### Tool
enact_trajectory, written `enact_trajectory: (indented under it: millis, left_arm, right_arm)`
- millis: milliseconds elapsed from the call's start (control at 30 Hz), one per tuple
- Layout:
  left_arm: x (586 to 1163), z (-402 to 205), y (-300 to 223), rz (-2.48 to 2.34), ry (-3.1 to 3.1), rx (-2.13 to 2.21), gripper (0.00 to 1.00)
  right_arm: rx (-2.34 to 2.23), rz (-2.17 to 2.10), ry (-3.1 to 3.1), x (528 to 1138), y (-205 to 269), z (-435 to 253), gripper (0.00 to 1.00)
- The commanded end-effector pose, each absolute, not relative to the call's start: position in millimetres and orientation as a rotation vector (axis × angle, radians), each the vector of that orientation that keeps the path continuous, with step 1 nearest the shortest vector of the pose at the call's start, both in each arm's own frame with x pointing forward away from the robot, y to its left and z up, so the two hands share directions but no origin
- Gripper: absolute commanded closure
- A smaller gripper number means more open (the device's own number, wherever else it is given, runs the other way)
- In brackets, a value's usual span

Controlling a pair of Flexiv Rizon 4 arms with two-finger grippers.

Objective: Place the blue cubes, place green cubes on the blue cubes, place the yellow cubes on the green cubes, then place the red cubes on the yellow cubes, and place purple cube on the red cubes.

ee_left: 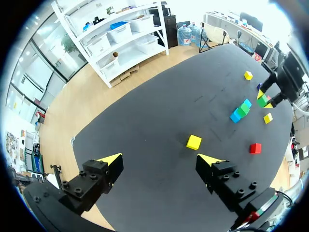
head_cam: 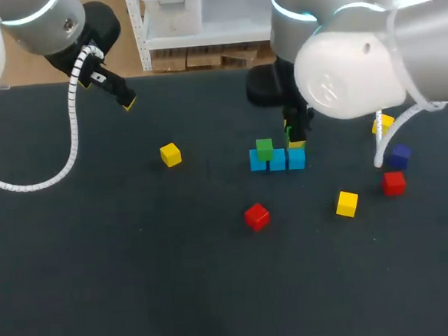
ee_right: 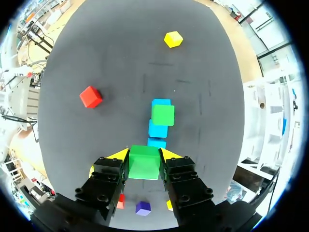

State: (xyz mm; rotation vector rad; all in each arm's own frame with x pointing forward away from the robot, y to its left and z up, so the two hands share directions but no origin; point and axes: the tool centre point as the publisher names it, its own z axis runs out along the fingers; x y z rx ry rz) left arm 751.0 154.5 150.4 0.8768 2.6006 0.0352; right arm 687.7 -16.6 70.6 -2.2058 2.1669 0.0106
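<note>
Three blue cubes (head_cam: 277, 160) lie in a row mid-table, and one green cube (head_cam: 264, 149) rests on their left end. My right gripper (head_cam: 296, 137) hangs just over the row's right end, shut on a second green cube (ee_right: 144, 162), which sits directly above the nearest blue cube (ee_right: 156, 142). The placed green cube (ee_right: 162, 115) shows ahead of it. My left gripper (head_cam: 124, 99) is open and empty above the table's far left. In its own view the left gripper (ee_left: 159, 162) has a yellow cube (ee_left: 194, 142) ahead of it.
Loose cubes on the black table (head_cam: 101, 284): yellow (head_cam: 171, 154) at the left, red (head_cam: 257, 216) in front of the row, yellow (head_cam: 347, 203), red (head_cam: 393, 182), purple (head_cam: 399, 155) and yellow (head_cam: 382, 123) at the right.
</note>
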Motion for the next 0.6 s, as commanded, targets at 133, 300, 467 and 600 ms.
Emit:
enact_trajectory:
  millis: [133, 300, 467, 600]
  left_arm:
    - [752.3, 150.4, 155.0, 0.032, 2.601, 0.880, 0.00]
    - [752.3, 150.4, 155.0, 0.032, 2.601, 0.880, 0.00]
    - [752.3, 150.4, 155.0, 0.032, 2.601, 0.880, 0.00]
    - [752.3, 150.4, 155.0, 0.032, 2.601, 0.880, 0.00]
  right_arm:
    - [-2.230, 0.044, 2.195, 699.8, -12.7, 60.3, 1.00]
    - [-2.233, 0.056, 2.226, 705.1, -12.8, 47.7, 1.00]
    - [-2.247, 0.063, 2.243, 707.8, -9.6, 38.9, 1.00]
    - [-2.252, 0.060, 2.253, 712.6, -9.9, 34.7, 1.00]
